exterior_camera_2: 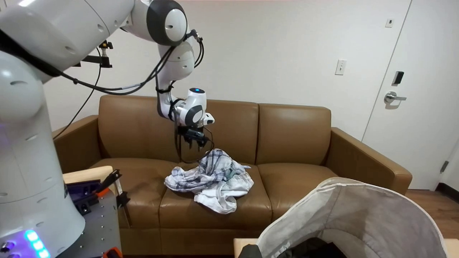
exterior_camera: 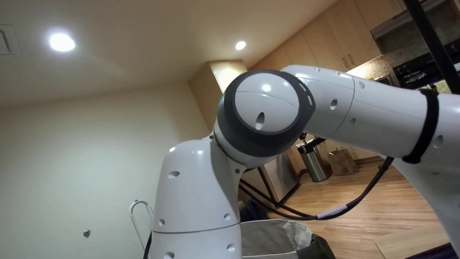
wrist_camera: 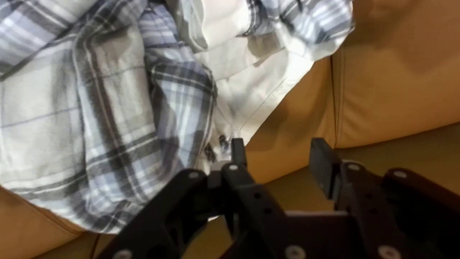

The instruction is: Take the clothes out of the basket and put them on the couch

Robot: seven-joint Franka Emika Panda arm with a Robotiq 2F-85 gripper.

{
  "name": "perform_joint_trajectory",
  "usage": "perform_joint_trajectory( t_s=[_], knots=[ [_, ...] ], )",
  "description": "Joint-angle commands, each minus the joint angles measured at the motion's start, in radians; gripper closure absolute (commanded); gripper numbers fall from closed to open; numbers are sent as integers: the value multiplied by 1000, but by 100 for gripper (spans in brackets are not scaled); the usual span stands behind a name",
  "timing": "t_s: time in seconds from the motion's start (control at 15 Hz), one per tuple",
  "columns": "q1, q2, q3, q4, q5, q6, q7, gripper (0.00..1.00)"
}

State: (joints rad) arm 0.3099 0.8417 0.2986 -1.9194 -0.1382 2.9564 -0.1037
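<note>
We observe the pincer point(wrist_camera: 279, 155), jaws partway apart, unloaded, above the clothes point(exterior_camera_2: 216, 180). These lie on the couch point(exterior_camera_2: 296, 179).

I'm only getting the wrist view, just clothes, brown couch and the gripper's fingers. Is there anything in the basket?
Observer: Yes, in an exterior view what looks like dark cloth lies low in the basket.
Operator: Which part of the couch are these clothes on?
Observer: Mostly the middle seat.
Operator: And is my gripper down on them?
Observer: It doesn't look so: in an exterior view, couch shows between it and the clothes, so it seems to hang above them.
</note>
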Motion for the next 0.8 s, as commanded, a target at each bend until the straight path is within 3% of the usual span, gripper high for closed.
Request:
perform_joint_trajectory(
  t_s=[0.0, 0.2, 0.4, 0.53, 0.73],
  knots=[
    [-12, -99, -20, 16, 53, -110, 53, 18],
    [-2, -240, -105, -3, 46, -205, 113, 2],
    [-15, -381, -169, -31, 36, -362, 173, 0],
    [-55, -483, -172, -57, 56, -502, 167, 0],
    [-104, -638, -197, -132, 50, -620, 179, 0]
  ],
)
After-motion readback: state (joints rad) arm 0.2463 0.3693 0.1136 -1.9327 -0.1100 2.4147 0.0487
